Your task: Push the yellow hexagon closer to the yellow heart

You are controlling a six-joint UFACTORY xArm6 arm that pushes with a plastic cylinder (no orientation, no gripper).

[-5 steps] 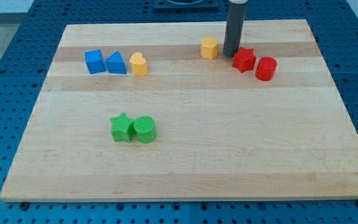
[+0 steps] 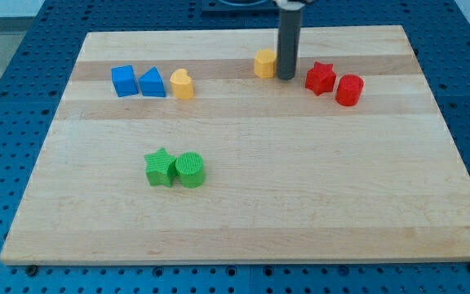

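Observation:
The yellow hexagon point(image 2: 264, 63) lies near the view's top, a little right of centre. My tip point(image 2: 286, 77) is against the hexagon's right side, touching or almost touching it. The yellow heart point(image 2: 182, 84) lies to the hexagon's left, some way off and slightly lower in the view. The rod rises from the tip to the view's top edge.
A blue square block point(image 2: 123, 81) and a blue triangle block point(image 2: 152, 82) sit just left of the heart. A red star point(image 2: 320, 77) and a red cylinder point(image 2: 349, 90) lie right of my tip. A green star point(image 2: 160, 167) and a green cylinder point(image 2: 191, 170) sit at lower left on the wooden board point(image 2: 300, 188).
My tip has moved left, away from the red star, and the yellow hexagon has shifted a little to the left with it.

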